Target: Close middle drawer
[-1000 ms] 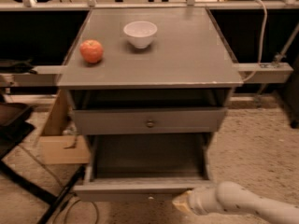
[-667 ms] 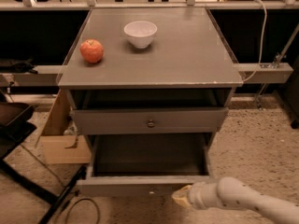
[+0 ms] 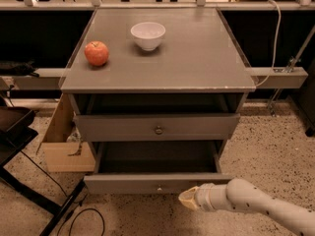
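Observation:
The middle drawer [image 3: 123, 183] is the wide, shallow grey one pulled far out at the bottom of the cabinet, its dark inside showing and a small knob [image 3: 158, 187] on its flat front. The taller-fronted top drawer [image 3: 113, 127] sits above it, slightly out. The lowest drawer is hidden. My gripper [image 3: 189, 199], a cream tip on a white arm reaching in from the lower right, is right at the middle drawer's front, just right of the knob and slightly below its lower edge.
On the cabinet top [image 3: 197, 58] stand a red apple [image 3: 96, 53] and a white bowl [image 3: 147, 35]. A cardboard box [image 3: 61, 146] leans at the cabinet's left. A black stand leg and cable [image 3: 74, 215] lie on the speckled floor at the lower left.
My gripper has moved up and left to the middle drawer's front. The drawer front has slid back a little toward the cabinet.

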